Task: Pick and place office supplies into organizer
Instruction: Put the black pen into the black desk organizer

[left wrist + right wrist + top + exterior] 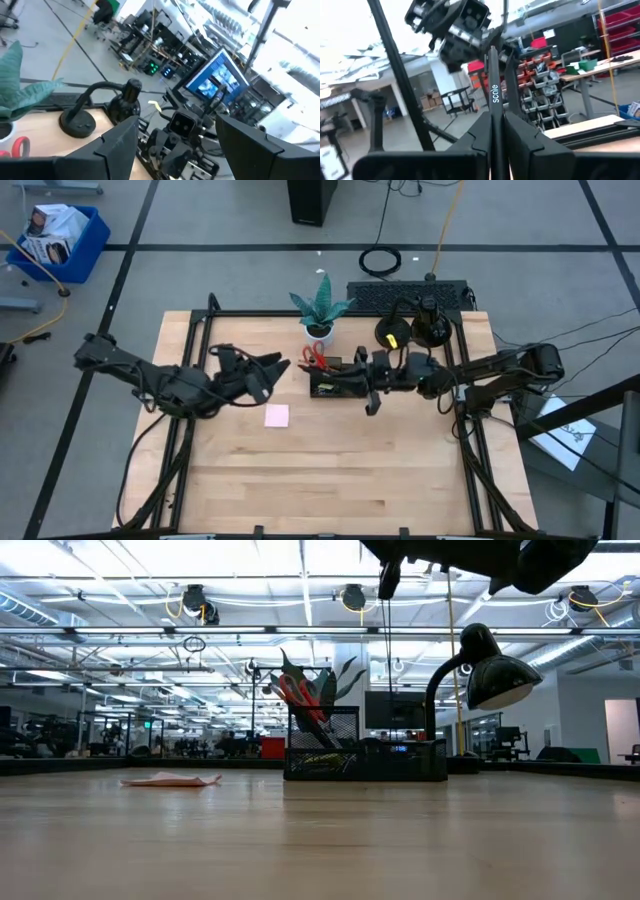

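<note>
Bare wooden tabletop point(330, 470) fills the near part of the high view, and the first thing on it is the pink sticky-note pad point(277, 415), lying flat and alone, well apart from both arms. Beyond it sits the organizer point(335, 380), a black mesh tray with red-handled scissors point(314, 358) standing upright in its left end; the low view shows the scissors point(300, 695) rising above the organizer's wall point(400, 762). Above the organizer's right end the right claw point(372, 385) is clenched on a black pen point(493, 100), which stands upright between its fingers point(520, 135) in the right wrist view. To the left of the organizer, the left claw point(270, 370) hangs released, its fingers point(120, 145) spread apart and holding nothing. Farther back stand a potted green plant point(320, 310), a black desk lamp point(480, 670) and a keyboard point(405, 295) at the tabletop's far edge.
</note>
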`<state>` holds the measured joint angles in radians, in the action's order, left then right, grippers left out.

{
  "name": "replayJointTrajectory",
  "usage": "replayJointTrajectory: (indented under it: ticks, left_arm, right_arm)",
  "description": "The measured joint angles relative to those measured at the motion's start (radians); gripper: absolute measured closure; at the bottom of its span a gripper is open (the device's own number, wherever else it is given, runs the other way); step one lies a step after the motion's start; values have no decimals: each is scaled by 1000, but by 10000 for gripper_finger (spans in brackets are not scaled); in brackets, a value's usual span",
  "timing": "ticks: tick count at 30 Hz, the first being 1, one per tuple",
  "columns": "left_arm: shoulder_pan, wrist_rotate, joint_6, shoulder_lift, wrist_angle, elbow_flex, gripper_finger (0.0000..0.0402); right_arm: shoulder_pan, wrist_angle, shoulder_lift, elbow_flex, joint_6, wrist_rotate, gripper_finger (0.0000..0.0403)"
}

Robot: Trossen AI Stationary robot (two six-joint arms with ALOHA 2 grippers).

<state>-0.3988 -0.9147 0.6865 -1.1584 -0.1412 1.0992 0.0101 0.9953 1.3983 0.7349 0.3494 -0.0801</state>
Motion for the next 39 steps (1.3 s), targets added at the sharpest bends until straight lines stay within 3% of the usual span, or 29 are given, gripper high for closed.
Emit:
replayJointTrajectory:
  ticks: [14, 34, 39]
  left_arm:
    - [39, -1, -3, -157, -173, 0, 135]
    - [101, 160, 102, -229, -205, 0, 136]
    - [109, 158, 55, -226, -280, 0, 160]
  right_arm:
    - [0, 48, 0, 0, 50, 6, 377]
    - [-1, 85, 0, 0, 54, 27, 377]
    - [-6, 85, 0, 0, 54, 27, 373]
